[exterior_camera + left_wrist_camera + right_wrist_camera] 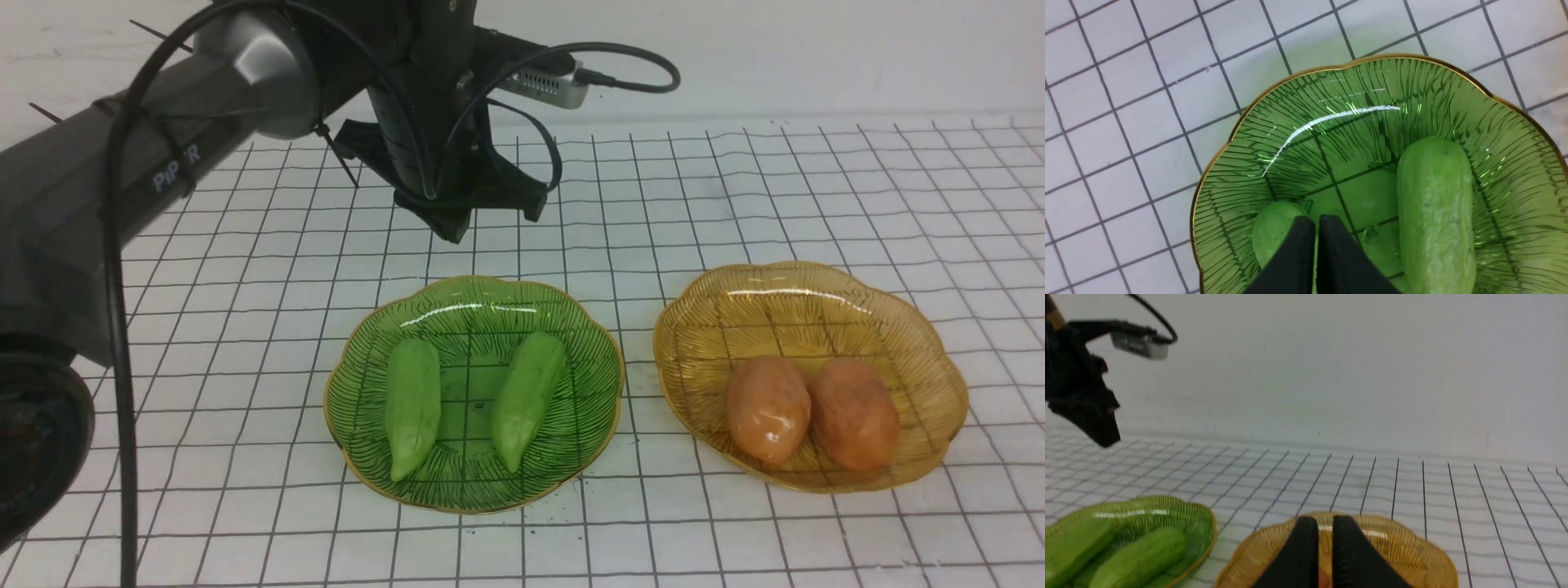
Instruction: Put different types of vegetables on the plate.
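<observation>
Right of the green plate (pixel 473 322), the right gripper (pixel 1325 524) stands narrowly parted, empty. Ribbed, scalloped amber glass there cradles two smooth orange-brown ovals (pixel 769 408). Inside the gold-rimmed green plate lie two tapered light-green pods (pixel 529 400), apart. Beyond it, raised, the left gripper (pixel 453 229) is closed, empty.
</observation>
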Tool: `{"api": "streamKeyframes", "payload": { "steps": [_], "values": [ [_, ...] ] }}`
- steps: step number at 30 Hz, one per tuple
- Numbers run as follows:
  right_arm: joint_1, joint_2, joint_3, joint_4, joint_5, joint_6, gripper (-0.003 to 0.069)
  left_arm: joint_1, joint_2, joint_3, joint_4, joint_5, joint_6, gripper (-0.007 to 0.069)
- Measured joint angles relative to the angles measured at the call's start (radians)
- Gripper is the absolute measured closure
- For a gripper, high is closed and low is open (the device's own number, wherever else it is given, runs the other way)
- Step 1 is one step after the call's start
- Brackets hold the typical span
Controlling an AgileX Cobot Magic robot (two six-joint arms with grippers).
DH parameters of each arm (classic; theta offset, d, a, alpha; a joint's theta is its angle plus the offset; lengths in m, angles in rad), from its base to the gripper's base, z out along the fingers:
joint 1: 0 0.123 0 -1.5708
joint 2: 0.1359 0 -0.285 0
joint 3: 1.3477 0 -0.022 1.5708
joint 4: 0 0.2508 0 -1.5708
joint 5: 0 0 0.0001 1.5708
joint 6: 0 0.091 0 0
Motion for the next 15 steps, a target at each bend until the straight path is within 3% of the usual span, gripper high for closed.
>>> {"api": "streamKeyframes", "payload": {
  "steps": [9, 15],
  "values": [
    [-0.114, -0.162, 0.169, -0.074, 0.157, -0.001, 0.0613, 0.000, -0.088, 0.001, 0.014, 0.002, 0.004, 0.0632],
    [-0.120, -0.162, 0.169, -0.093, 0.171, -0.001, 0.0613, 0.000, -0.247, 0.038, -0.098, 0.007, 0.063, 0.0632]
  ]
}}
